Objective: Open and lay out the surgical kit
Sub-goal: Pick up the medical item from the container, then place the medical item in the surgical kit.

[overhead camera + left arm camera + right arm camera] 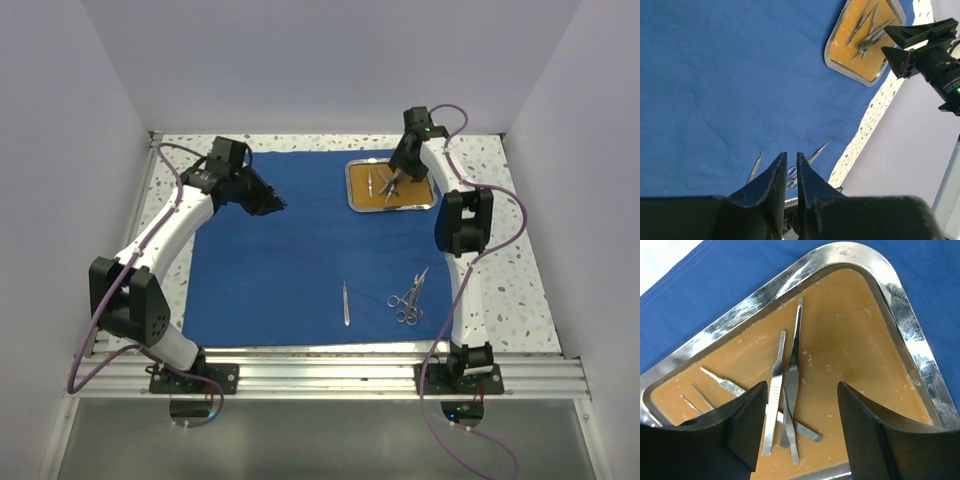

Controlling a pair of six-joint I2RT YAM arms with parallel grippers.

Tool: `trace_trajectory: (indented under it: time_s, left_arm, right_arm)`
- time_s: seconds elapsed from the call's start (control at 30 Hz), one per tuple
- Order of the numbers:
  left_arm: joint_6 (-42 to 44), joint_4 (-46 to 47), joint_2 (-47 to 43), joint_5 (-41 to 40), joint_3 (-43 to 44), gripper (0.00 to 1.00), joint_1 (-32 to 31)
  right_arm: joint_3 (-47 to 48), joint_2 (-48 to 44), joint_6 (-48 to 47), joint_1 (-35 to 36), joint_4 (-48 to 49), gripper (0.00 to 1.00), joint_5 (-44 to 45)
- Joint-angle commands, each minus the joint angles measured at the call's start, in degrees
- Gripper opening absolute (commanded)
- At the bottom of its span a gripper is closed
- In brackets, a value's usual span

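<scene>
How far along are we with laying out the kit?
Done: the blue wrap is spread flat, with one thin tool and ring-handled instruments laid near its front edge. In hand: the open right gripper is over the tray, straddling tweezers, not yet gripping. Remaining: several tools in the tray. The left gripper hovers empty.

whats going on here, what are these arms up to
The blue cloth is already spread flat. The right tool, open, hangs over the steel tray, above the tweezers left in it. Toward the cloth's near edge lie scissor-handled instruments and a thin straight instrument. The left tool, shut and empty, hovers over the cloth's left side.
</scene>
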Motion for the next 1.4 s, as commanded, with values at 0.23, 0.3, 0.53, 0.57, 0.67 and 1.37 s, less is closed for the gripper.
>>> trace_trajectory:
  time_s: [0.23, 0.3, 0.53, 0.57, 0.67, 1.37]
  left_arm:
    - [4.8, -2.9, 1.4, 2.7, 2.3, 0.15, 4.5]
    - [5.1, -2.9, 1.5, 2.4, 2.2, 0.15, 5.1]
    - [5.3, -2.7, 2.2, 2.5, 1.7, 0.14, 5.8]
    - [5.3, -2.6, 2.4, 2.7, 1.6, 0.13, 5.8]
    - [5.4, -2.0, 2.9, 3.2, 1.6, 0.12, 5.8]
    - [19.5, -4.5, 3.2, -9.4, 11.4, 0.24, 6.0]
  right_arm:
    - [6.2, 5.5, 1.4, 0.1, 2.8, 0.24, 5.5]
    - [6.6, 5.8, 1.6, 0.2, 3.1, 0.16, 5.6]
    - [6.8, 4.0, 1.3, 0.1, 3.1, 0.00, 5.6]
    - [6.9, 3.5, 1.1, 0.2, 3.3, 0.00, 5.7]
    - [6.5, 0.5, 0.6, 0.1, 4.7, 0.00, 5.6]
    - [1.9, -17.1, 1.3, 9.5, 8.1, 0.00, -7.9]
